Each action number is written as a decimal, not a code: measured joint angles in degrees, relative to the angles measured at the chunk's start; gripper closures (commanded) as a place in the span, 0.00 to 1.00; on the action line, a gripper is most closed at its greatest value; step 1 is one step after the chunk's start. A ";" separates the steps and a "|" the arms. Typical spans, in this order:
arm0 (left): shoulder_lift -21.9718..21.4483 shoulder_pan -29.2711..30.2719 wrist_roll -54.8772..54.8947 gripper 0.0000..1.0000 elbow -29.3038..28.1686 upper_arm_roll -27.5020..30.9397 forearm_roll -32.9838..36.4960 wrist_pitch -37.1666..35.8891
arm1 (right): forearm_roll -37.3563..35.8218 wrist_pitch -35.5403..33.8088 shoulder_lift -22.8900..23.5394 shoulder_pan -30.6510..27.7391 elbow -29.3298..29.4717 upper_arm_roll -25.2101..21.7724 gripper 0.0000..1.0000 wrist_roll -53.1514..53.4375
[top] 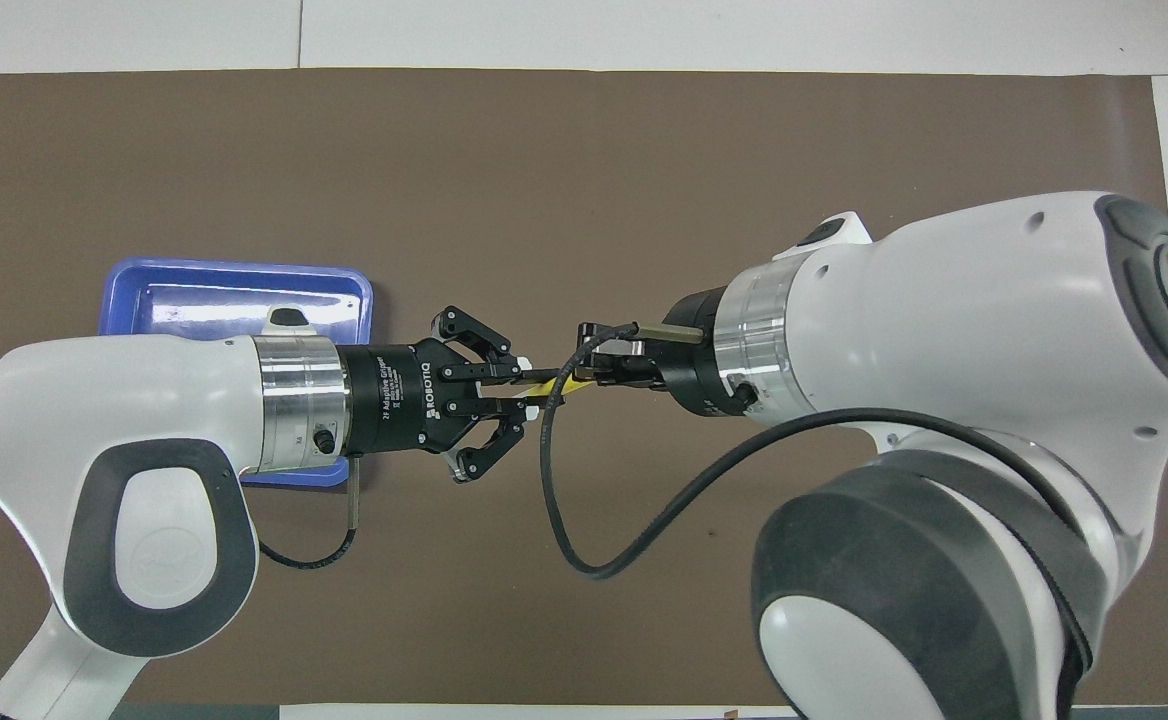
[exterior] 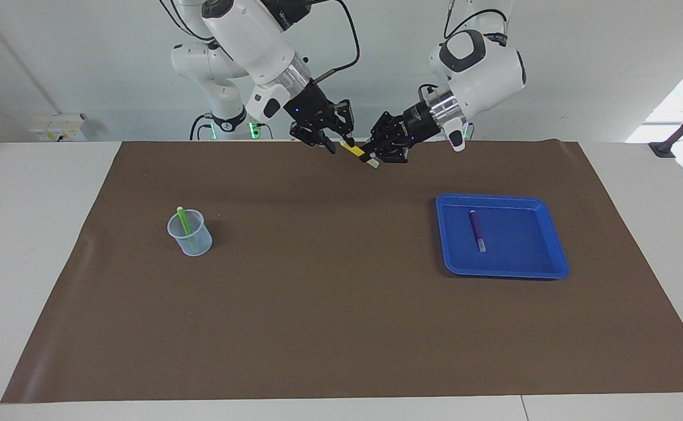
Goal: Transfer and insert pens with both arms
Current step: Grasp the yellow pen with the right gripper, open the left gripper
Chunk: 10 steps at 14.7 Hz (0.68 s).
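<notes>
Scanning the facing view from its left edge: a clear plastic cup (exterior: 190, 233) stood on the brown mat (exterior: 341, 327) toward the right arm's end of the tabletop (exterior: 20, 245), w/ the green pen (exterior: 184, 221) standing tilted inside it, green end up above the rim.

Mid-view, up in the air over the mat's edge nearest the robots, both claws met on the yellow pen (exterior: 354, 150). Right claw (exterior: 337, 143) came down at a slant from the right arm's base; its fingers reached the pen's upper end, but whether they pinched it or just flanked it I couldn't tell. Left claw (exterior: 375, 155) came in from the left arm's side and was closed on the pen's lower part, near the pale tip (exterior: 373, 164). Pen lay tilted between the two, high end toward the right claw.

Overhead view showed the same meeting: left claw (top: 534, 390) w/ its fingers drawn together on the yellow pen (top: 572, 383), right claw (top: 599, 368) nose to nose w/ it, pen bridging them.

Next along, toward the left arm's end, a blue tray (exterior: 552, 257) sat on the mat; the purple pen (exterior: 476, 230) lay flat in it, pale end pointing away from the robots. Overhead, the tray (top: 234, 285) was partly hidden under the left arm.
</notes>
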 measured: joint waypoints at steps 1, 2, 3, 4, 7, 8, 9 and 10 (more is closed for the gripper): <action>-0.03 0.00 0.00 1.00 -0.04 0.00 -0.03 0.02 | 0.00 0.01 0.00 0.00 0.00 0.02 1.00 0.00; -0.04 0.00 -0.01 1.00 -0.06 0.00 -0.07 0.02 | 0.00 0.02 0.00 0.00 0.00 0.02 1.00 0.00; -0.04 0.00 -0.02 0.35 -0.08 0.00 -0.10 0.03 | 0.00 0.02 0.00 0.00 0.00 0.02 1.00 0.00; -0.05 0.00 -0.03 0.00 -0.09 0.00 -0.12 0.05 | 0.00 0.02 0.00 -0.01 0.00 0.02 1.00 0.00; -0.54 -0.01 -0.20 0.00 -0.09 0.02 -0.13 0.38 | -0.44 -0.41 -0.02 -0.11 -0.15 -0.40 1.00 0.00; -0.83 -0.01 -0.29 0.00 -0.11 0.02 -0.13 0.41 | -0.69 -1.27 -0.10 -0.15 -0.16 -1.02 1.00 0.00; -1.08 0.00 -0.32 0.00 -0.16 0.06 -0.12 0.43 | -1.22 -2.17 -0.23 -0.20 -0.18 -1.91 1.00 0.00; -1.25 0.02 -0.28 0.00 -0.22 0.16 0.20 0.43 | -2.36 -3.00 -0.36 -0.24 -0.19 -2.90 1.00 -0.02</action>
